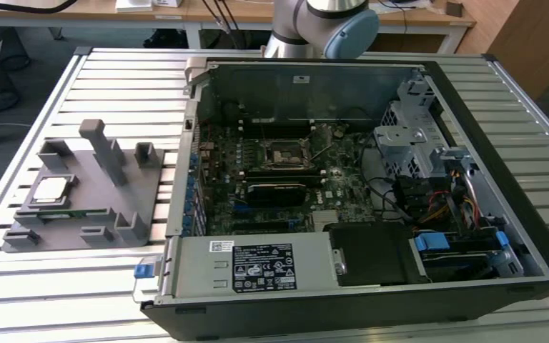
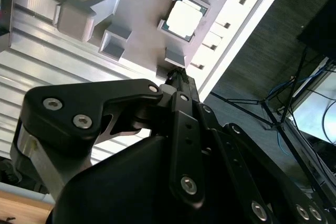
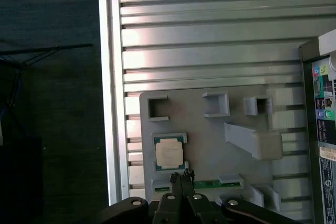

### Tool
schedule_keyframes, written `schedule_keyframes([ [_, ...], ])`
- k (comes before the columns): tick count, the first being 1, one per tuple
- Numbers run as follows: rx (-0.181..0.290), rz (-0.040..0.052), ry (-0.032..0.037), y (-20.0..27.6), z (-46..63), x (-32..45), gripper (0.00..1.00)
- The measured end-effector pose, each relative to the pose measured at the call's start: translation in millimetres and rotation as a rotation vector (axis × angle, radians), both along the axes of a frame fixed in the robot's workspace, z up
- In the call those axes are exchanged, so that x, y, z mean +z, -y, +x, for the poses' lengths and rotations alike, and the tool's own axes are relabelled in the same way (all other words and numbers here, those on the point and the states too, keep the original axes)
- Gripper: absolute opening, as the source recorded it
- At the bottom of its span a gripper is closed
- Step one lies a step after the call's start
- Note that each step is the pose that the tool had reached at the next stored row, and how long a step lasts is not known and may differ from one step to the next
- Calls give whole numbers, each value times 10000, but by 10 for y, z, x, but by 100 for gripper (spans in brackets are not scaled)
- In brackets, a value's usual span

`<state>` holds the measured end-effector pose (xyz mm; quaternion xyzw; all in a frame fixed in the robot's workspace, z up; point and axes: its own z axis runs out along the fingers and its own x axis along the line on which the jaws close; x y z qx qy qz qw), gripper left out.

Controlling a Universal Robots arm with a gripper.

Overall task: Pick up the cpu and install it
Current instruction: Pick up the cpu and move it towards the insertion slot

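tabletop: slatted metal, grey tray beside open computer case.
cpu: flat in its tray pocket.
gripper: fingers together, empty, hovering above tray; cpu just beyond my tips.

cpu: pale silvery top, thin green rim.
tray: plain matte grey.
memory stick: green.
surface: silvery metal, striped with parallel grooves.
claw: black, dotted with silvery screw heads.
computer case: black outside, bare grey metal inside.
motherboard: very dark green.
cables: yellow, red and black.
clips: bright blue.
arm: silver-grey with a pale blue cap.
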<state>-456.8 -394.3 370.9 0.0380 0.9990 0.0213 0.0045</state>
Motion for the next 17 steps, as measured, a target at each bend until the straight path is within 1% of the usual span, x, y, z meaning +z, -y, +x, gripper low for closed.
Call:
schedule_keyframes([
  [3, 0, -1, -5, 0, 0, -7, 11],
  [5, 0, -15, -22, 0, 0, -14, 11],
  [11, 0, -22, -32, 0, -1, -62, 11],
  [12, -2, -21, -32, 1, -1, -70, 17],
  [13, -2, -21, -32, 2, -1, -76, 17],
  [17, 0, -18, -44, 5, -1, -88, 41],
])
